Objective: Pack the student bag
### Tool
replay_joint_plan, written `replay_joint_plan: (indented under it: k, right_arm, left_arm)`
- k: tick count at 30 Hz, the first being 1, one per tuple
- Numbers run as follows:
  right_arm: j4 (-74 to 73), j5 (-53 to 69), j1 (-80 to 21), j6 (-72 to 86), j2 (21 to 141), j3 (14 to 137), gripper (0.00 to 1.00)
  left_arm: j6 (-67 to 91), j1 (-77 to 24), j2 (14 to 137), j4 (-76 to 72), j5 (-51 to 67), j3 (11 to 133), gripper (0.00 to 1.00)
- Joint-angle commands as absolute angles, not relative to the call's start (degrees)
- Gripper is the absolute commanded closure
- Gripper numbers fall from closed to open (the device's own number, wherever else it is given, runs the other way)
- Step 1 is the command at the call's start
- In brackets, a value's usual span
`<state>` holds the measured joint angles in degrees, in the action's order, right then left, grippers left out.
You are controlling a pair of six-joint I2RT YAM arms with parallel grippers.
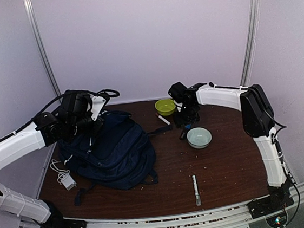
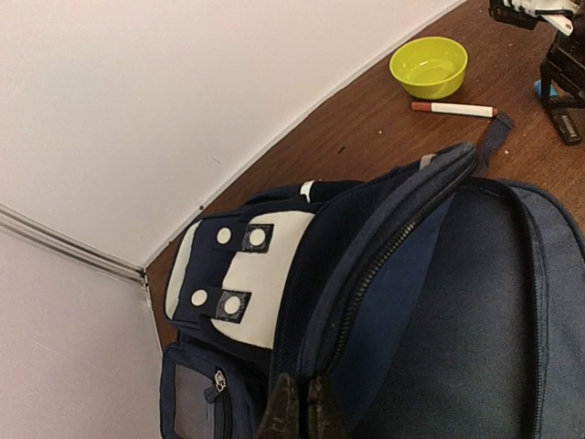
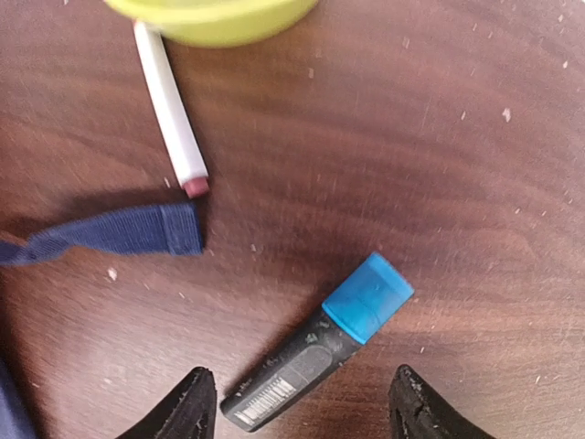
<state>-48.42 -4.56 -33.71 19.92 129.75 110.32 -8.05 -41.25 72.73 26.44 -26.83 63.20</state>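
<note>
Table point(image 1: 228, 166) (crumb-flecked), student bag point(image 1: 115, 150), green bowl point(image 1: 165, 106), pale bowl point(image 1: 199, 137)

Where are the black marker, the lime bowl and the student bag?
black marker point(image 3: 306, 361): right wrist view, on its barrel.
lime bowl point(image 2: 430, 85): left wrist view, on its outer wall.
student bag point(image 2: 274, 283): left wrist view, on its white patch.

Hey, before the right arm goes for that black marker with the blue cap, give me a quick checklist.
1. Right gripper open: ok, fingers wide apart.
2. Black marker with blue cap between them: ok, lying slanted.
3. Neighbours clear: ok, navy strap end and white red-tipped marker lie apart from it.
4. Left gripper holding navy-blue fabric backpack: ok, pinched at the zipper edge.
5. Opening wide enough: cannot tell.
</note>
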Motion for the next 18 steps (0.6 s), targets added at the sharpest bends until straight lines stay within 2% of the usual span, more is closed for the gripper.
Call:
replay_joint_plan:
  k: [1, 10, 12, 15, 18]
  right_arm:
    - [-47.12, -6.05, -32.41, 23.00, 129.11, 113.06, 0.34]
    - [-49.67, -3.44, -29.70, 25.09, 133.92, 114.01, 0.31]
    - [-50.94, -1.25, -29.62, 24.83, 135.48, 115.31, 0.33]
    - [-53.04, 5.21, -29.64, 23.94, 138.01, 117.84, 0.43]
    - [-54.70, 6.08, -30.01, 23.70, 139.29, 119.31, 0.44]
  left_arm:
    - [-8.94, -40.17, 72.28, 20.46, -27.60, 63.38, 1.00]
    - [-9.22, -40.13, 71.29, 20.29, -27.26, 63.31, 1.00]
    - [-9.10, -40.10, 71.40, 20.06, -26.85, 63.24, 1.00]
    - [-8.87, -40.09, 71.54, 19.82, -26.16, 63.35, 1.00]
    - [-8.95, -40.16, 71.29, 18.30, -25.76, 62.28, 1.00]
